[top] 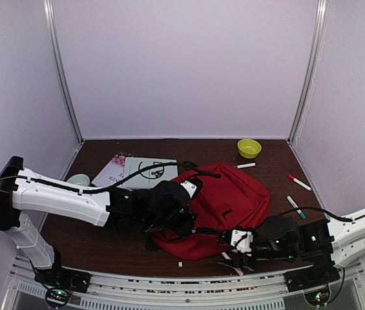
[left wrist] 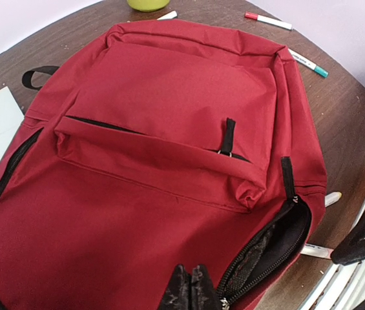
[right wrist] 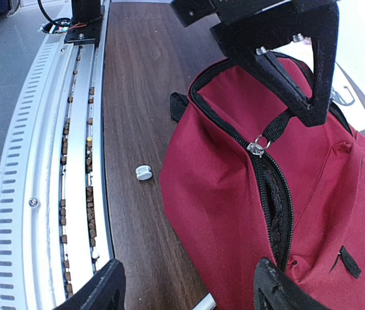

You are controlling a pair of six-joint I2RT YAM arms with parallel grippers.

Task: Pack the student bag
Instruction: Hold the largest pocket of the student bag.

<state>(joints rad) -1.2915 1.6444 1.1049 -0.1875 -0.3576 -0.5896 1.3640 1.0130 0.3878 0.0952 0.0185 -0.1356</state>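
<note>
**Operator:** Where does the backpack [top: 224, 200] lie?

**Technician:** Flat on the table [right wrist: 137, 97], front pocket up, directly below and ahead of the left claw [left wrist: 187, 292]. Its long axis runs away from that claw: the zipped top end is at the fingertips and the bottom end is farthest off.

**Operator:** State of the left claw?

**Technician:** Closed. In the right wrist view the zip pull [right wrist: 276, 128] runs up into its tip, so it appears to pinch that pull and lift the top end.

**Operator:** And the right claw [right wrist: 188, 287]?

**Technician:** Open and holding nothing. The corner of the backpack sits just ahead of it, at its right-hand finger; whether they touch cannot be told. The zip opening [right wrist: 274, 194] runs straight ahead from this claw toward the left claw.

**Operator:** Which arm is nearer?

**Technician:** Both are at the top end. The left is on the backpack and the right is just beside it, so the right is the free one.

**Operator:** What does the coming move turn on?

**Technician:** The opening is a narrow slit. It probably needs widening before anything goes in along the long axis. The bowl [top: 249, 148] lies beyond the far end, well apart from both claws, but markers also lie beside the backpack, one close to the right claw.
</note>
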